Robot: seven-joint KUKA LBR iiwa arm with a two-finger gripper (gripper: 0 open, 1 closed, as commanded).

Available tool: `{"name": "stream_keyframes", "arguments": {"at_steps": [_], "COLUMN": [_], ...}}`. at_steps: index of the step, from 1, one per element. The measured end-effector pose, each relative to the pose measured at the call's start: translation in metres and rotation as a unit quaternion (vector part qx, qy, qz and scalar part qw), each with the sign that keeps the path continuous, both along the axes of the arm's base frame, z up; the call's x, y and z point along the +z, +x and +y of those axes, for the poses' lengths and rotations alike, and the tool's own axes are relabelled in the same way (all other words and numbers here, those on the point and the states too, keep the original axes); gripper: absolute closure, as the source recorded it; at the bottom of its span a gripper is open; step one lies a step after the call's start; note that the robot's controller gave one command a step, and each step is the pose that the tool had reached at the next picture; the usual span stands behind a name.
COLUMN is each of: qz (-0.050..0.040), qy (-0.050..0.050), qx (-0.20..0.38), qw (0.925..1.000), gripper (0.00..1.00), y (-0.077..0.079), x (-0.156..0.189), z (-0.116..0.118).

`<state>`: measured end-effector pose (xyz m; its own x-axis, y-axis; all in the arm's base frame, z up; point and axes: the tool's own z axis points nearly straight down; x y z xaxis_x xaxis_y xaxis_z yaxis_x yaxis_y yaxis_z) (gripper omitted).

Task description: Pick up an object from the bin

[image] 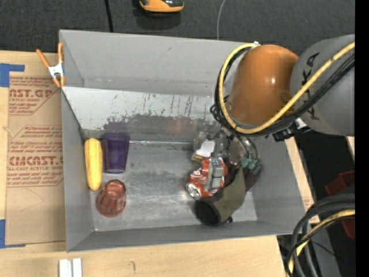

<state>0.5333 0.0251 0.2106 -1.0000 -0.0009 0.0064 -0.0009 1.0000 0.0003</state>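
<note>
The bin is grey metal. Its floor is scuffed and streaked, and its walls slope up to a wide rim. It sits on a pale wooden counter, with dark floor beyond.

A crushed red-and-silver can lies on the bin floor. Its long axis slants from lower left to upper right, and the upper end points toward the claw. The claw hangs right above that end, under the arm's orange cover. Whether it is open, closed or gripping anything cannot be told, since the cover and cables crowd it.

A dark olive cloth with a black end touches the can's lower right side. A white scrap lies just above the can. Well to the can's left are a purple cup, a yellow corn cob lying lengthwise beside the cup, and a red cup below them.
</note>
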Motion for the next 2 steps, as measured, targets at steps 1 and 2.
{"name": "stream_keyframes", "arguments": {"at_steps": [1,2], "qz": [-0.004,-0.0071], "qy": [0.0,0.0], "qx": [0.0,0.042], "qw": [1.0,0.9991], "gripper": [0.0,0.0], "y": [0.002,0.002], "x": [0.005,-0.019], "z": [0.0,-0.005]}}
